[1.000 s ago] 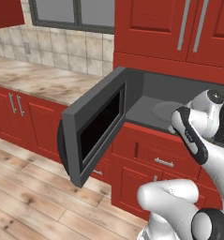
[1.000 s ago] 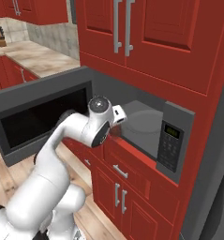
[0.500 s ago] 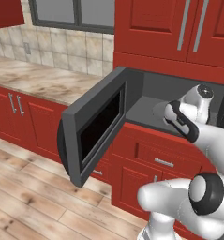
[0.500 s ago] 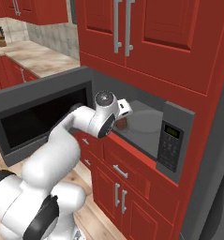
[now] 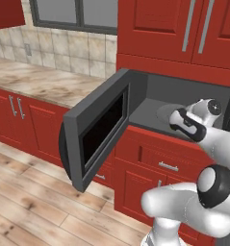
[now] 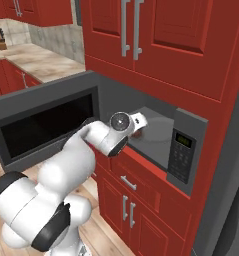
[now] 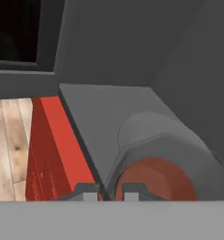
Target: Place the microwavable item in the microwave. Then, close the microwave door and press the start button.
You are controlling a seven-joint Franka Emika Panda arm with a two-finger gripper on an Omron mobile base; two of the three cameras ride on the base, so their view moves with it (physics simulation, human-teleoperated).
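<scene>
**Carrying the tumbler into the open microwave**

Reaching into the microwave [image 5: 184,103], the gripper [image 7: 104,191] is gripping the microwavable item [image 7: 155,180]. The hand view is showing its reddish contents and clear wall directly ahead of the fingertips [image 7: 132,190], tight against them, so I am judging the jaws narrow and clamped on the glass. Directly beneath the gripper is the microwave's front edge; the turntable plate [image 6: 158,131] is lying further in, on the grey floor. The microwave door [image 5: 95,134] is standing wide open, well off to the gripper's side.

Handling estimate: glass is rigid, slick and breakable, light but holding liquid, so it is wanting an upright, mid-wall grip and a gentle set-down.

Versus one second ago: the wrist is sitting about where it was. Door position is reading unchanged.
</scene>
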